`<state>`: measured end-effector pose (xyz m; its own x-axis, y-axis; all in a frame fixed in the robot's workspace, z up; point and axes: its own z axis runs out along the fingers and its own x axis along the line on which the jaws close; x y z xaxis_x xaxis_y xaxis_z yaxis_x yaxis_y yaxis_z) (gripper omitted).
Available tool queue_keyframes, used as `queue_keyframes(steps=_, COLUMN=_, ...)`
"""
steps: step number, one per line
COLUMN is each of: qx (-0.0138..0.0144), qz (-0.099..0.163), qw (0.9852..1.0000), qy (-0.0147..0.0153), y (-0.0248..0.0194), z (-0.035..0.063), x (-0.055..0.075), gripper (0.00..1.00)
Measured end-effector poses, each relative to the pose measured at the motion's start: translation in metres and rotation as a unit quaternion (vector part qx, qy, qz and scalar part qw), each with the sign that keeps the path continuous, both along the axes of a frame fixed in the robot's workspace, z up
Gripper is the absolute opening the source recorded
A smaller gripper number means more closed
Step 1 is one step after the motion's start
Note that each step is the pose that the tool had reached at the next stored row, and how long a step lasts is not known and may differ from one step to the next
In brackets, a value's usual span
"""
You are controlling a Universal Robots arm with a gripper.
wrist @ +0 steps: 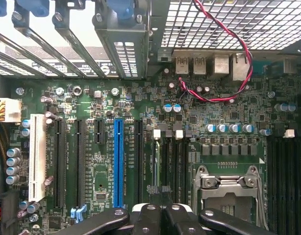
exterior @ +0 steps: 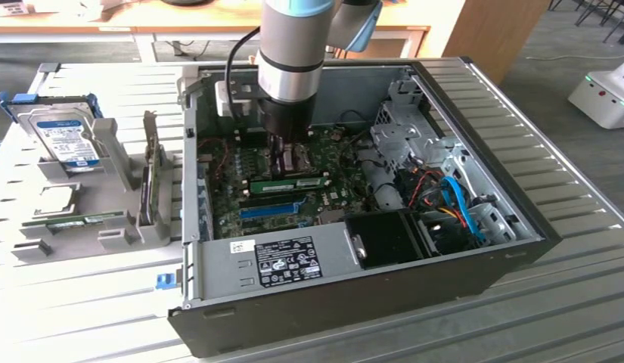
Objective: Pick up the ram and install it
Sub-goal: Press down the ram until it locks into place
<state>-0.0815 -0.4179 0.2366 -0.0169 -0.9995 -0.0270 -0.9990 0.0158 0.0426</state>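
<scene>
The ram (exterior: 288,184), a green stick with a white label, stands in a slot on the motherboard inside the open computer case (exterior: 513,249). My gripper (exterior: 290,168) hangs straight down over it, shut, with nothing visible between its fingers. I cannot tell whether the fingertips touch the stick's top edge. In the wrist view the black fingers (wrist: 148,218) sit pressed together over the board. The ram (wrist: 156,161) shows there edge-on as a thin pale line between white-clipped slots, beside the long blue slot (wrist: 118,161).
A grey holder (exterior: 110,227) at the exterior view's left carries a silver hard drive with a blue label (exterior: 64,140) and another green stick (exterior: 85,221). The case walls, drive cage (exterior: 408,125), black fan shroud (exterior: 392,238) and red and blue cables (exterior: 453,197) crowd the board.
</scene>
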Motion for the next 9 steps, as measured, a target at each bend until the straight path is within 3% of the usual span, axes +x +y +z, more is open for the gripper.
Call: queue_keyframes(steps=9, qx=0.0000, qz=0.000, qw=1.0000, qy=0.0000, y=0.0000, z=-0.0019, x=0.0000, gripper=0.11)
